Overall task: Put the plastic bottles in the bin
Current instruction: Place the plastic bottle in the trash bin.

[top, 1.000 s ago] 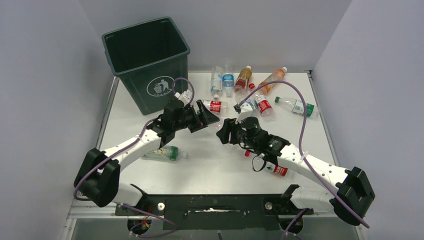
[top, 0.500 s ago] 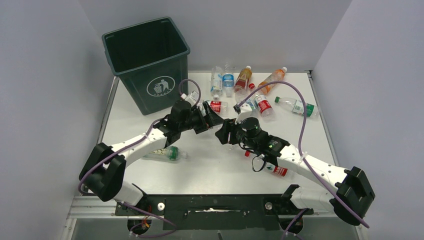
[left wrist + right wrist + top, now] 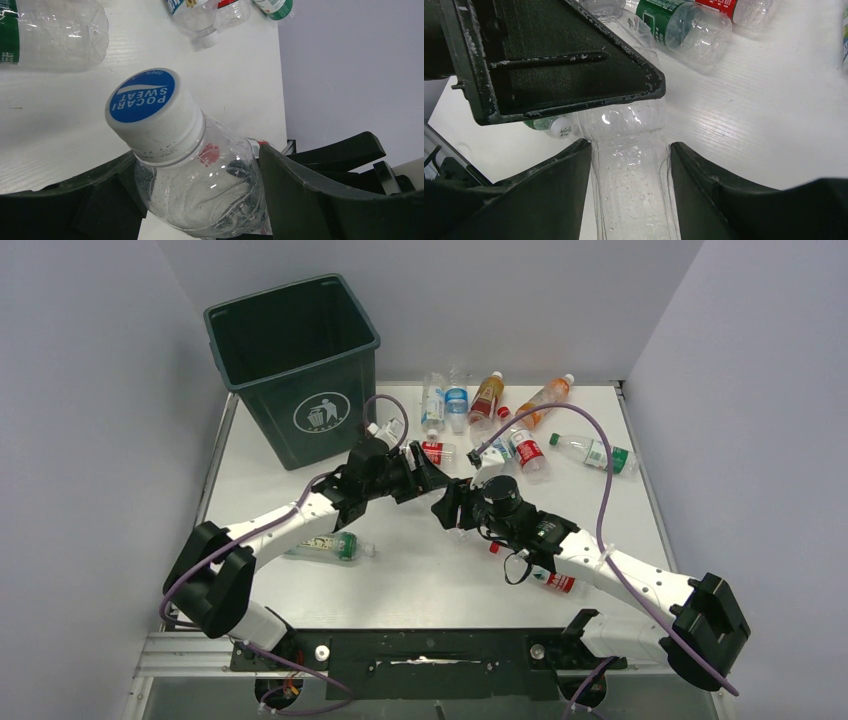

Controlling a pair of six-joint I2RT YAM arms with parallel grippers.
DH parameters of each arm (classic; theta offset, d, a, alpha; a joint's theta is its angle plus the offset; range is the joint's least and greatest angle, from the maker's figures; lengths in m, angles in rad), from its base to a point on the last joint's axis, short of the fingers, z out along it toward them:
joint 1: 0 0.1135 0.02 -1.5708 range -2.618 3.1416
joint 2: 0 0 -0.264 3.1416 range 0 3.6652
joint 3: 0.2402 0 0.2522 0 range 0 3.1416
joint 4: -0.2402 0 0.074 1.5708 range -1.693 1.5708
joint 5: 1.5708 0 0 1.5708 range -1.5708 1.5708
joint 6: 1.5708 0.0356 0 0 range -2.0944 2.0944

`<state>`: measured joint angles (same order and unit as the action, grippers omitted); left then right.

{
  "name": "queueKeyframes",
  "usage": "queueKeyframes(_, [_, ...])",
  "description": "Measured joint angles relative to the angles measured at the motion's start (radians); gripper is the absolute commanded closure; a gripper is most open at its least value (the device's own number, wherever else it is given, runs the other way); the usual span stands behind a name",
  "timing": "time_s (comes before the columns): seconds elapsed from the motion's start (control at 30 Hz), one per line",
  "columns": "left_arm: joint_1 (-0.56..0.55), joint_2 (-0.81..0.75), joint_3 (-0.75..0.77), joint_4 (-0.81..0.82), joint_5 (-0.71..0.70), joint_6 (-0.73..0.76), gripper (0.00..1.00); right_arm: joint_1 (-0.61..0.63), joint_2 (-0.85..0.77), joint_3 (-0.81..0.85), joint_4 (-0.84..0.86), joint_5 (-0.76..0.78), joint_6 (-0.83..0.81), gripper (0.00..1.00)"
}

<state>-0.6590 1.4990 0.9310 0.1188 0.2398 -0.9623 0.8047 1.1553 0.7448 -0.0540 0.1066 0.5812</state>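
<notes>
— Well, what do we hold, and where?
— Near the middle of the white, finely grained table (image 3: pixel 430 585), between our arms. Our right tool (image 3: pixel 629 147) is clamped on the clear, thin-walled plastic bottle (image 3: pixel 631 185), its black fingers (image 3: pixel 724 200) pressed to both sides of the narrow waist.
— And our left tool (image 3: pixel 197 152)?
— Its curved black fingers (image 3: pixel 310 200) flank the bottle's rounded shoulder, just under the ridged white cap with the round blue top (image 3: pixel 150 107). They look to touch the plastic; whether they squeeze, we cannot tell.
— The rest?
— Other clear plastic bottles (image 3: pixel 490 400), red, blue, green and orange in parts, lie on their sides in a loose cluster along the table's far edge. A green-labelled bottle (image 3: pixel 330 546) lies beside our left arm, a red-labelled bottle (image 3: pixel 553 581) under our right forearm. The tall, tapered dark green plastic bin (image 3: pixel 285 430) stands at the far left corner, near our left tool but not touching it.
</notes>
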Motion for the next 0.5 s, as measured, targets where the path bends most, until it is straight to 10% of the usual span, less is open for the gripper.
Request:
queueKeyframes(0.3, [-0.01,0.006,0.013,-0.006,-0.027,0.016,0.51,0.0,0.0,-0.003,0.0,0.004,0.002,0.57])
queueKeyframes(0.5, [-0.014,0.006,0.013,-0.013,-0.035,0.027,0.53,0.0,0.0,-0.008,0.0,0.002,0.005,0.34])
